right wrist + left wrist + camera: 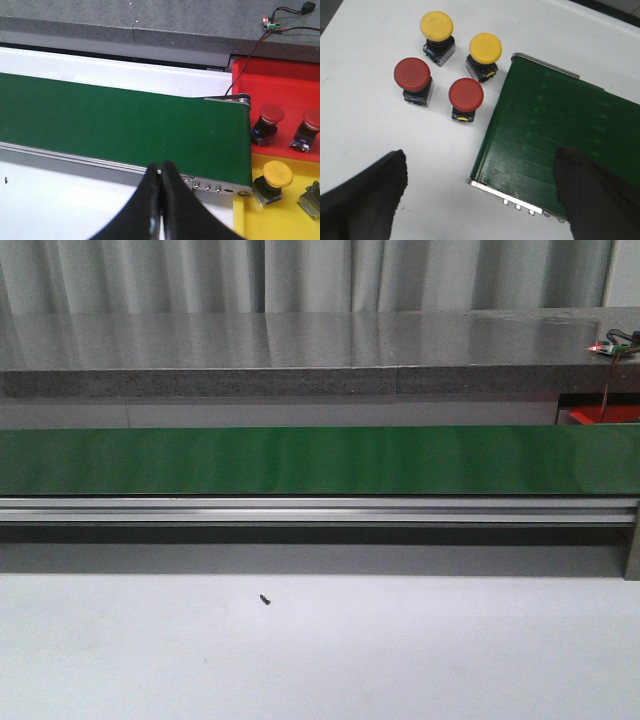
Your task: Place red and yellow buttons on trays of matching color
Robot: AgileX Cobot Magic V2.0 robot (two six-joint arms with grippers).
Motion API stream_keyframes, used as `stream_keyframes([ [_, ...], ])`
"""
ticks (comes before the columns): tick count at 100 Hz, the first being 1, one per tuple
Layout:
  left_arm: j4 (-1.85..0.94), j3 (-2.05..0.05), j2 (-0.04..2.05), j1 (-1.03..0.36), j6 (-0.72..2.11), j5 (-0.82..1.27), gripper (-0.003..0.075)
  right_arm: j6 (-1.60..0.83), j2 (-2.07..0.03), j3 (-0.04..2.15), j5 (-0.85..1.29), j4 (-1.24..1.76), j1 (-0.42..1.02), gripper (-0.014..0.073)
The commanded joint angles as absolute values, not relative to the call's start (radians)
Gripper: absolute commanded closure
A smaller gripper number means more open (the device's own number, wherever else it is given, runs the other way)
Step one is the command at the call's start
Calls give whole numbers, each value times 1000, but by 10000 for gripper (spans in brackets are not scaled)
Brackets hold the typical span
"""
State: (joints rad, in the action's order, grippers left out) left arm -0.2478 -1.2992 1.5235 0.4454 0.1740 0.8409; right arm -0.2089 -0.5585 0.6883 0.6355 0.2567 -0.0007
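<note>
The white worktop (400, 650) carries a green conveyor belt (320, 460) running across it from left to right on an aluminium frame (320, 510). In front of the belt lies a small dark speck (265, 600), perhaps a screw. Beside the belt's left end four push buttons stand upright on the worktop: two yellow buttons (436, 26) (485, 47) and two red buttons (412, 73) (466, 94), grouped close together but apart. At the belt's right end a red tray (280, 85) and a yellow tray (280, 220) sit side by side.
</note>
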Motion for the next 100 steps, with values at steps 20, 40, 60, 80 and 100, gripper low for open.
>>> stream_keyframes([
  [20, -234, -1482, 1669, 504, 131, 797, 133, -218, -557, 712, 571, 256, 1, 692],
  [40, -228, -1573, 1790, 505, 130, 812, 133, -217, -557, 706, 571, 256, 1, 692],
  [60, -204, -1652, 1910, 505, 120, 815, 134, -217, -557, 705, 573, 256, 1, 692],
  [80, -171, -1678, 1967, 505, 115, 808, 134, -217, -557, 705, 572, 256, 1, 692],
  [100, -110, -1680, 1995, 509, 64, 776, 134, -217, -557, 705, 572, 256, 1, 692],
])
